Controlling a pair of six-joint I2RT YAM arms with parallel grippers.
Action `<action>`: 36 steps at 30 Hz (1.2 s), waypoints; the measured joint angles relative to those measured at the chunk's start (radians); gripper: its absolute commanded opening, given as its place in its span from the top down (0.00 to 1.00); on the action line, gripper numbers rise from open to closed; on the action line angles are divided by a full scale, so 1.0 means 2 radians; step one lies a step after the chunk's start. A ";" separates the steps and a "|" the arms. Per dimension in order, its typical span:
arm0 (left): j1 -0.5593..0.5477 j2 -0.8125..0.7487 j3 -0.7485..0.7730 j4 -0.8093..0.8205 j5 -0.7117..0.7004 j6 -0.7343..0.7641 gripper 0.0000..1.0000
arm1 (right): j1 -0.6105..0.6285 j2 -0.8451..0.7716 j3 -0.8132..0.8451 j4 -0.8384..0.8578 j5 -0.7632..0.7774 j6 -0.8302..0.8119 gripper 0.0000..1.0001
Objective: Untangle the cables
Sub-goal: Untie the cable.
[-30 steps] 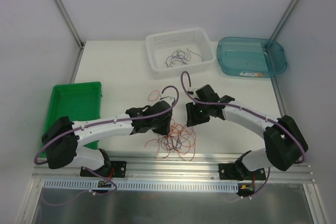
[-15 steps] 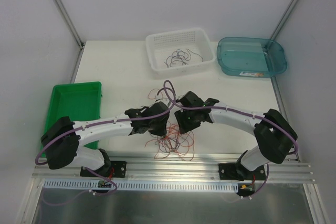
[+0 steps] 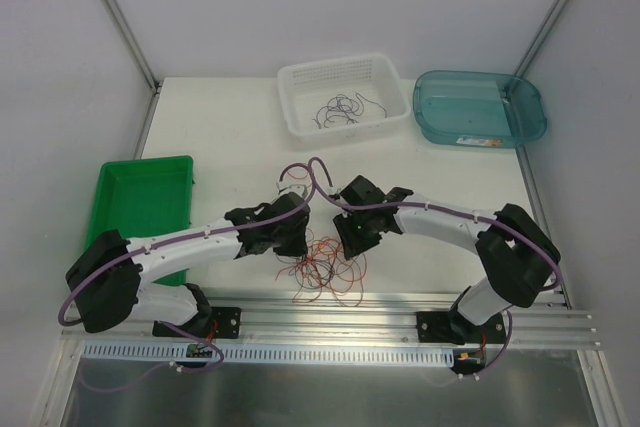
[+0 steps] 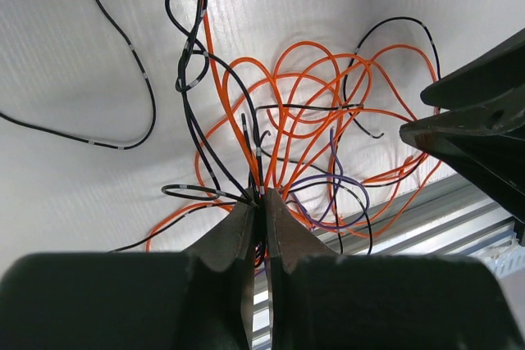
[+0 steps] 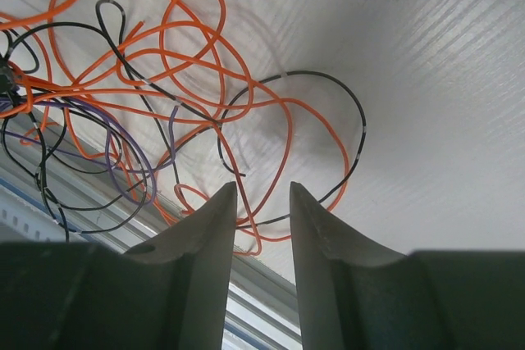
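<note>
White tabletop [image 3: 220, 147] holds a tangle of thin orange, black and purple cables [image 3: 322, 265] near its front edge, between two grippers. Left gripper [image 4: 261, 198] is pinched closed on several strands. Right gripper [image 5: 262, 190] hovers slightly parted, gripping nothing.

White tabletop [image 3: 215, 137], pale walls [image 3: 330, 2], aluminium front rail [image 3: 330, 319].

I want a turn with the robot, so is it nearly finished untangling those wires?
Not nearly. Done: a few dark strands lie in the white basket. In hand: the left gripper is shut on a few wires from the tangle, and the right gripper hangs open above it. Left: most orange, black and purple wires are looped through each other.
</note>
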 measured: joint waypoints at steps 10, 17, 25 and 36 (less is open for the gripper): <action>0.003 -0.005 -0.008 0.000 -0.004 -0.033 1.00 | 0.001 0.015 0.000 0.002 -0.020 -0.006 0.68; 0.006 -0.011 -0.021 -0.002 -0.014 -0.054 1.00 | 0.005 0.033 0.006 0.001 -0.022 -0.007 0.80; 0.040 -0.054 -0.045 0.002 -0.016 -0.068 1.00 | 0.004 0.018 0.009 -0.019 0.010 -0.003 0.99; 0.124 -0.162 -0.066 0.083 0.019 -0.090 1.00 | -0.105 -0.261 0.109 -0.114 0.050 -0.006 0.99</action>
